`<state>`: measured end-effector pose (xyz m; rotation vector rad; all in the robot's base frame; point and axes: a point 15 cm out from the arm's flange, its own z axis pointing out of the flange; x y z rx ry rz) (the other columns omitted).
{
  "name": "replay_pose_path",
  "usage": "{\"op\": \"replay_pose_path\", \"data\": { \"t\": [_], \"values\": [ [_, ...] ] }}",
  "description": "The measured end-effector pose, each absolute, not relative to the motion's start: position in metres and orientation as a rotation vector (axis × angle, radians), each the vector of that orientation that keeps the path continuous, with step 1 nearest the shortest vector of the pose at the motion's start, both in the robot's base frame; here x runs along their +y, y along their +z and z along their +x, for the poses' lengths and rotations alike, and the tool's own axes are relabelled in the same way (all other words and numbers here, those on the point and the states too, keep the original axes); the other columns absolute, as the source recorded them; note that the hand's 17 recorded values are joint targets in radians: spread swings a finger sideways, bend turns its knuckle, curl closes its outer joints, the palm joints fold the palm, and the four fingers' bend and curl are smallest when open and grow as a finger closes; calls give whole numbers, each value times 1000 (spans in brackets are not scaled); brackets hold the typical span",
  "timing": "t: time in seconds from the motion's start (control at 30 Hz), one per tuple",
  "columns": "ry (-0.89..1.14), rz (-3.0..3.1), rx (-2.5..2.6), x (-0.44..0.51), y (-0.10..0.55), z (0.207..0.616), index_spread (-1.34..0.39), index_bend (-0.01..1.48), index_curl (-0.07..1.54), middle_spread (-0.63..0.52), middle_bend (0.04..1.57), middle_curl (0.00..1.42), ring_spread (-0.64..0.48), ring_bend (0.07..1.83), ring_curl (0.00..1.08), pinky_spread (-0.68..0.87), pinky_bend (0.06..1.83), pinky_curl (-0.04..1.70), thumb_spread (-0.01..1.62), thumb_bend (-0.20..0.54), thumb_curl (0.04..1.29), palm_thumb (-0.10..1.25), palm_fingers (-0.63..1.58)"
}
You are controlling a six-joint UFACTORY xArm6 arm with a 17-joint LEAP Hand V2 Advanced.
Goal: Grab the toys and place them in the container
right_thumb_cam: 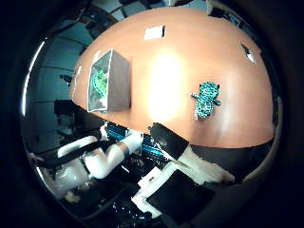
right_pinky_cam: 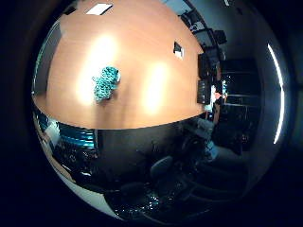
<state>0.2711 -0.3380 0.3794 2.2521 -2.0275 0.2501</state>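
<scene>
A teal and white plush toy (right_thumb_cam: 206, 100) lies on the orange-brown wooden table (right_thumb_cam: 166, 76), away from the container. It also shows in the right little finger side palm view (right_pinky_cam: 106, 83). A rectangular grey container (right_thumb_cam: 116, 68) stands near one table edge, with a green thing (right_thumb_cam: 99, 85) inside it. My hand (right_thumb_cam: 109, 160) is high above the table, off its near edge. Its white and black fingers reach out relaxed, and they hold nothing.
A white card (right_thumb_cam: 154, 32) lies on the table past the container. A small dark object (right_pinky_cam: 178, 49) lies near the far table edge. Office chairs (right_pinky_cam: 161, 175) and dark screens (right_pinky_cam: 204, 78) stand around the table.
</scene>
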Motion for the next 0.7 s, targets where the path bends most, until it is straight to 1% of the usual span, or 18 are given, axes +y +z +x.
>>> {"op": "replay_pose_path", "data": {
  "t": [0.13,0.33,0.47,0.57,0.7],
  "values": [
    [202,2236,-2073,-350,355,276,-409,166,288,-120,276,353,42,414,205,434,343,300,1065,-25,275,477,297],
    [283,2177,-2176,-381,325,304,-399,165,290,-112,281,353,72,383,204,430,310,285,1061,-24,277,473,292],
    [219,2101,-2274,-400,288,300,-387,164,288,-97,272,350,80,377,206,430,309,283,1058,-24,276,469,294],
    [208,2044,-2354,-411,269,300,-361,168,289,-81,265,348,81,371,208,429,306,282,1046,-24,282,472,301],
    [170,1970,-2427,-418,249,297,-310,177,298,-27,242,343,101,357,209,428,300,281,1040,-25,284,472,306]
  ]
}}
